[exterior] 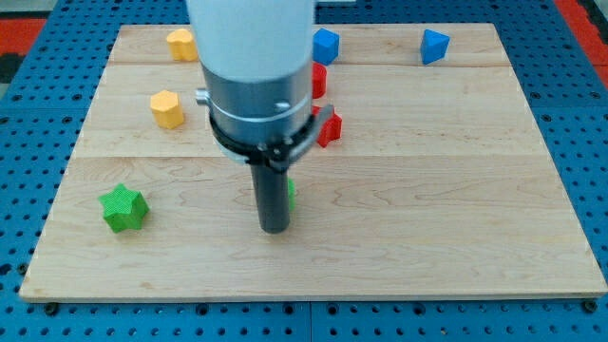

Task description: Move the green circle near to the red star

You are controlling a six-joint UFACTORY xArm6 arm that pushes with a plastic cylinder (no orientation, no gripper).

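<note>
Nearest the view's bottom, my tip (274, 228) rests on the pale wooden surface (427, 218), hard against the green circle block (291, 193) (mostly hidden behind the rod), seemingly placed to shove it upward toward the red star block (329, 127) just beyond; no fingers exist here, nothing is held

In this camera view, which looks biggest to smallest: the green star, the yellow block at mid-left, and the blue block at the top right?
1. green star
2. yellow block
3. blue block
The star lies nearest the view's bottom, so closeness may inflate it; yellow and blue look nearly alike.
</note>
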